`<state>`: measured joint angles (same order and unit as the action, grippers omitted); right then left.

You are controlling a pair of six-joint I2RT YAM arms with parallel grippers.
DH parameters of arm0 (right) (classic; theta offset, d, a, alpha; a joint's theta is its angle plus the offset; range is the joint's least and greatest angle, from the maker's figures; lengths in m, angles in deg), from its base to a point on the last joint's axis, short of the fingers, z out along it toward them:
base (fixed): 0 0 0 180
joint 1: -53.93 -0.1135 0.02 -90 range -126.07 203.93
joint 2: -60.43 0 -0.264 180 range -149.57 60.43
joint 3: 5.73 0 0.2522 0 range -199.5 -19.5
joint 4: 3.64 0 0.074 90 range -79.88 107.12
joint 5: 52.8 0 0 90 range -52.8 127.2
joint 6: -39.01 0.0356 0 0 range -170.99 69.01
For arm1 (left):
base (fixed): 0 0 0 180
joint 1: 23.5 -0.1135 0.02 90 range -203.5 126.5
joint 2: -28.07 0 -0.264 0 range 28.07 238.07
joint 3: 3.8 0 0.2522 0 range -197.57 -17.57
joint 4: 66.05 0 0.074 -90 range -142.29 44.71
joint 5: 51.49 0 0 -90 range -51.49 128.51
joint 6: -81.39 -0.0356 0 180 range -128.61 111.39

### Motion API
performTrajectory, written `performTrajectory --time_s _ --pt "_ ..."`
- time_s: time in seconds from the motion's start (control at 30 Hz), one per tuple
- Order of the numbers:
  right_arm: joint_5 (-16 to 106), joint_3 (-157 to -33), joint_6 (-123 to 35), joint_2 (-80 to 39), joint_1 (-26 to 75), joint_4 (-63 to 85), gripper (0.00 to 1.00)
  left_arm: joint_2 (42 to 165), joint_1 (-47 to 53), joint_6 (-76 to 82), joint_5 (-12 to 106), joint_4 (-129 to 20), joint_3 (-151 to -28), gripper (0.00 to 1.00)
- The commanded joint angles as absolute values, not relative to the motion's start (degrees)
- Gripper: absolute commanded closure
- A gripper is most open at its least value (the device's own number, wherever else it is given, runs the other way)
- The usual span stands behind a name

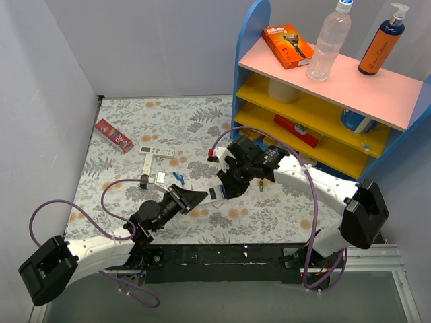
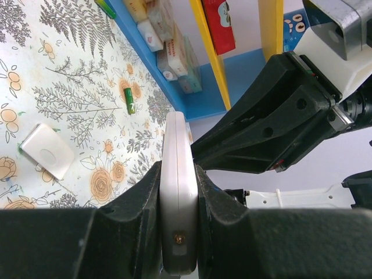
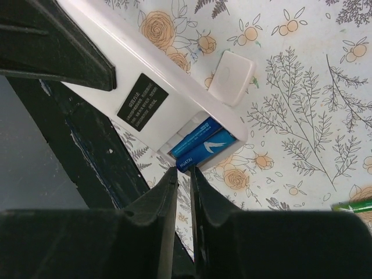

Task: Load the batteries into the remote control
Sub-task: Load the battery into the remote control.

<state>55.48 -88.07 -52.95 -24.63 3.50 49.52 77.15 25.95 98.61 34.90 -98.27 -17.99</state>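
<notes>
Found the remote control (image 3: 168, 75) held above the table, white back with a black label turned to the right wrist camera, clamped by its front and back faces in the left gripper (image 2: 179, 174), fingers closed tight on it. Counted two blue batteries (image 3: 203, 142) lying side by side in the open recess at its end; could not tell whether fully seated. Noted the right gripper (image 3: 183, 174) at the recess mouth, fingers drawn almost together with only a sliver between, nothing visible in them, tips just beside the nearer battery's end. Logged a loose white battery cover (image 3: 231, 77) on the floral table (image 3: 302, 87), not yet refitted. Recorded a spare green battery (image 2: 129, 100) on the table, apart from the remote. Judged loading nearly done: pressing home and closing the cover left.
</notes>
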Motion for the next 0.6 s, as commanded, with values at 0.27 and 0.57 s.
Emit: performTrajectory --time_s 0.27,0.57 --pt "53.0 -84.1 -46.0 -18.3 4.6 34.4 0.73 67.1 27.0 102.4 33.5 -96.6 -17.7 1.00" --pt "54.2 -80.4 -42.2 -13.8 6.8 29.9 0.69 66.6 26.4 106.4 31.7 -96.9 -14.6 1.00"
